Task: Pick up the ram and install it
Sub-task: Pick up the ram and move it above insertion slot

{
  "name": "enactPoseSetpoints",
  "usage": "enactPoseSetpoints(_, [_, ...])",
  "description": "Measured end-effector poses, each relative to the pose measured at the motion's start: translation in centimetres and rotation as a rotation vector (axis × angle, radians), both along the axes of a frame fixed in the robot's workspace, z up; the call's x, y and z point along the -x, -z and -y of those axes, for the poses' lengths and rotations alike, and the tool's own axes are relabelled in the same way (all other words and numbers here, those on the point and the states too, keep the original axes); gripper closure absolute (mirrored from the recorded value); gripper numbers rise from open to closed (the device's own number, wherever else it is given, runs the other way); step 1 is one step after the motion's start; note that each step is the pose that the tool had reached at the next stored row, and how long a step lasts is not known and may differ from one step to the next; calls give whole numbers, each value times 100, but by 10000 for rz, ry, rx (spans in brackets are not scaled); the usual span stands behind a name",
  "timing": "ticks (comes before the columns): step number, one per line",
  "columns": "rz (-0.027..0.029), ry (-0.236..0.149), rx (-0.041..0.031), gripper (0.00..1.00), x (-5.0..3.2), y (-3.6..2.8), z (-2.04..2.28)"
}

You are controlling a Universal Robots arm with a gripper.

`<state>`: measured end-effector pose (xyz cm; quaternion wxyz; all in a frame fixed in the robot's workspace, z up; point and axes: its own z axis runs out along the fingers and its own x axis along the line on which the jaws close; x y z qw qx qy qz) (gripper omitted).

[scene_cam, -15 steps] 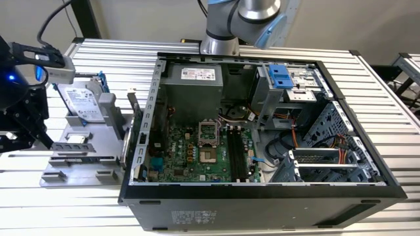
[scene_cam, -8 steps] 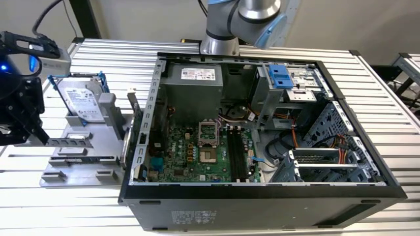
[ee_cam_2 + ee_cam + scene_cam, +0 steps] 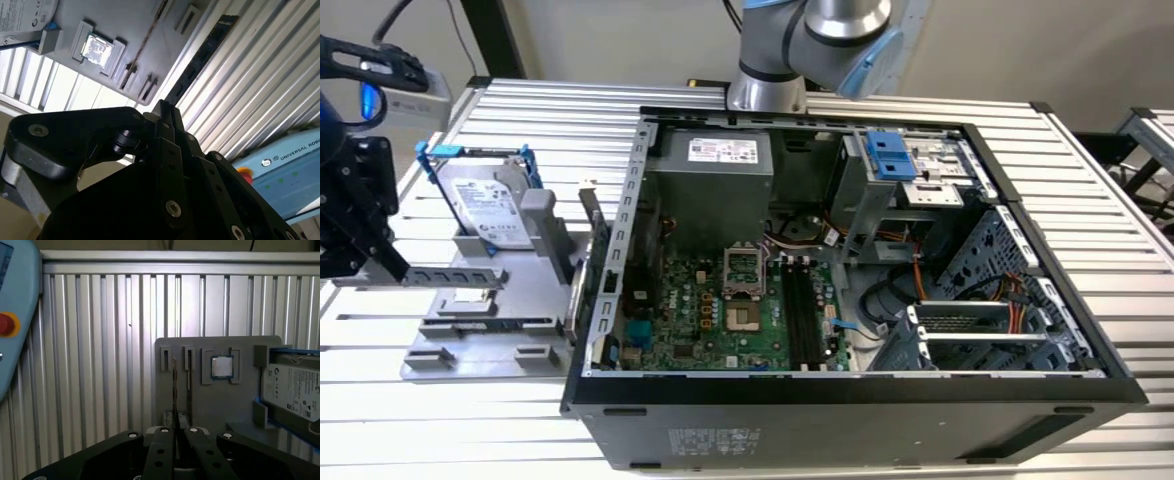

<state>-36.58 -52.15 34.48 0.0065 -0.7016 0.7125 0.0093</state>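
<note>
A: The gripper (image 3: 177, 433), how do its fingers (image 3: 162, 455) stand?

B: Drawn close together in the first wrist view, the two tips almost meeting, with the ram clamped between them.

A: Where does it show from outside?

B: In the exterior view the gripper (image 3: 384, 255) sits at the nine o'clock edge, over the ribbed table (image 3: 494, 440). Both wrist views look past it onto the gray holder (image 3: 215, 405), which lies well apart from the tips.

A: And the ram?

B: The ram (image 3: 200, 60) is held in the gripper's tips, a dark stick with small chips along its side in the second wrist view. In the first wrist view the ram (image 3: 173, 385) shows edge-on as a thin line. It is raised clear of the holder, with the square processor chip (image 3: 221, 366) showing between it and the hard drive in that view. A second thin line (image 3: 189, 382) runs just beside it; whether that is another stick or a bare groove cannot be told.

A: And the computer?

B: The open computer case (image 3: 854, 420) lies at three o'clock of the holder in the exterior view, just beside it. The motherboard (image 3: 700, 315) faces up inside, its long black slots (image 3: 801, 310) toward its three o'clock side. The ram is in the gripper, not in those slots.
</note>
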Motion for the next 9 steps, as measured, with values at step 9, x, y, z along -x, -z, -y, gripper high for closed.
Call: enactPoseSetpoints(9, [0, 0, 0, 100, 0, -176, 0])
